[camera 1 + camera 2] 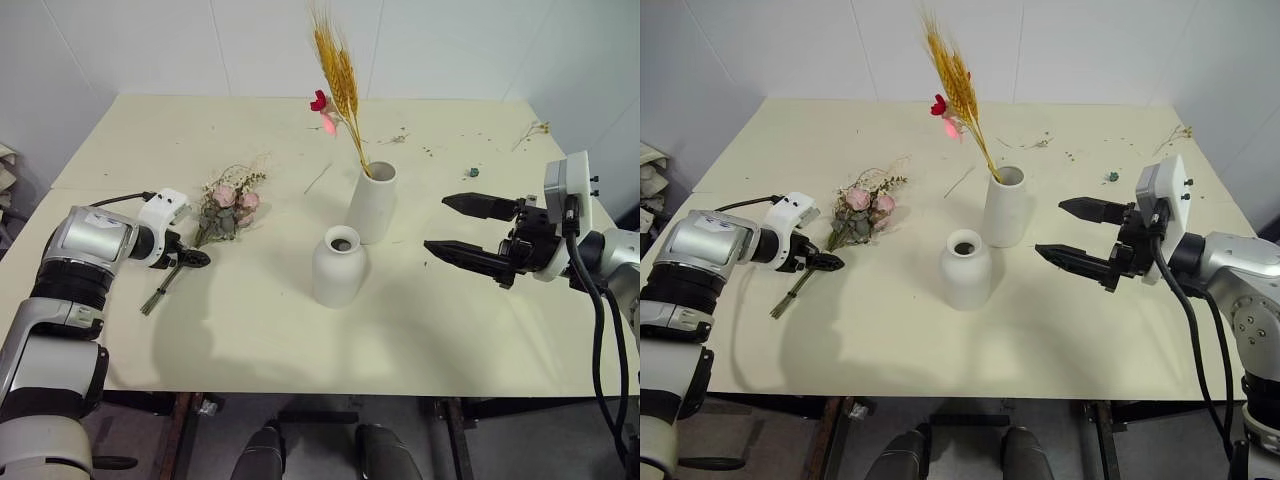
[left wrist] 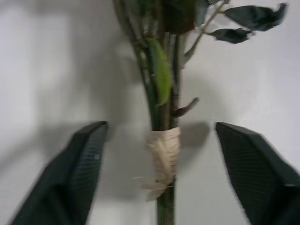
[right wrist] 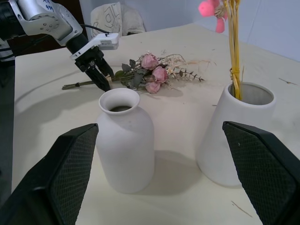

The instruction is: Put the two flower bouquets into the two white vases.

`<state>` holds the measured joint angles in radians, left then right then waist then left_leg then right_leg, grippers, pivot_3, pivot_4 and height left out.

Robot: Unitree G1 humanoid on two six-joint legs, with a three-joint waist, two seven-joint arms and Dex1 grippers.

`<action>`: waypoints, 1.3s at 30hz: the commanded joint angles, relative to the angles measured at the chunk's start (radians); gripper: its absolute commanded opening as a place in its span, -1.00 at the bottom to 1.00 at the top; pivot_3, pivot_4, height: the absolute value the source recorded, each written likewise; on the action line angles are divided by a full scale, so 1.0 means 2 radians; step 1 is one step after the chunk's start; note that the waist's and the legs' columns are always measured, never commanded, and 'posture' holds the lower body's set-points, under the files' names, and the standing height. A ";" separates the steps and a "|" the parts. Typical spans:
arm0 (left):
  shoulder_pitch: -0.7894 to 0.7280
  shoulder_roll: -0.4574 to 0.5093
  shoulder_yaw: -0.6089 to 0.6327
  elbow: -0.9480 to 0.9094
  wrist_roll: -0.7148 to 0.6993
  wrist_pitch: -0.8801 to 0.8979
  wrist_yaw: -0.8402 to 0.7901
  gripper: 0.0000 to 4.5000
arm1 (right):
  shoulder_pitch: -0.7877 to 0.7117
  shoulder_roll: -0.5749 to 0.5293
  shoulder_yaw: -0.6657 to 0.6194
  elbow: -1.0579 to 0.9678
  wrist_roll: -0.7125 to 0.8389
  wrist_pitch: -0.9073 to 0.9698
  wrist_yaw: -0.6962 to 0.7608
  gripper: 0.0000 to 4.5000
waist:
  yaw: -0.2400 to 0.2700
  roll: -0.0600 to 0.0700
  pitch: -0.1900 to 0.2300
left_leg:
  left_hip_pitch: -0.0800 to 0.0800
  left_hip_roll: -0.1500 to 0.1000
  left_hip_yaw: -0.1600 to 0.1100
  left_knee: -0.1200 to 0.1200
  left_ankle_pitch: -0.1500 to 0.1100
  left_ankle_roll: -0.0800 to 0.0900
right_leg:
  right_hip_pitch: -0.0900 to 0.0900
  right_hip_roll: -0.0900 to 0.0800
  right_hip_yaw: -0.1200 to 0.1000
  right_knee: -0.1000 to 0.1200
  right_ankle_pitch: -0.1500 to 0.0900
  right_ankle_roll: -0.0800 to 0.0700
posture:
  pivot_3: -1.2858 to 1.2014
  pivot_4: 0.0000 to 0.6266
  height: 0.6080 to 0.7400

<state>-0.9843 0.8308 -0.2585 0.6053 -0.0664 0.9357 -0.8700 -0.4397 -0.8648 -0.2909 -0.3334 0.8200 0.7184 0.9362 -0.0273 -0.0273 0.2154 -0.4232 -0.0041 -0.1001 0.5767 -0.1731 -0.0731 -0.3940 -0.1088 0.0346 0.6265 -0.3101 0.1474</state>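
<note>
Tape band round rose stems

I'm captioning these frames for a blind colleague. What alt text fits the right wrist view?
Two white vases stand on a cream table: a short narrow-necked vase, empty, and a taller vase holding yellow wheat stalks. Behind them a pink rose bouquet lies flat, the left tool lowered at its stems. The right tool's open black fingers frame the foreground.
</note>
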 commanded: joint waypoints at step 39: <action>-0.129 -0.192 0.329 -0.121 -0.343 -0.292 -0.009 -0.98 | 0.067 -0.007 -0.091 -0.063 0.044 -0.022 0.000 1.00 | 0.000 0.000 0.000 | 0.000 0.000 0.000 0.003 0.000 0.000 | 0.001 0.000 0.000 0.001 0.001 0.002 | 0.03 -0.52 1.00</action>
<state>-1.2128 0.4424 0.3996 0.4168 -0.7139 0.3382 -0.8722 -0.3104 -0.8649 -0.4326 -0.4238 0.8868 0.6966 0.9423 -0.0269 -0.0278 0.2155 -0.4230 -0.0049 -0.0996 0.5831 -0.1730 -0.0730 -0.3912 -0.1093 0.0349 0.6280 -0.3078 0.1514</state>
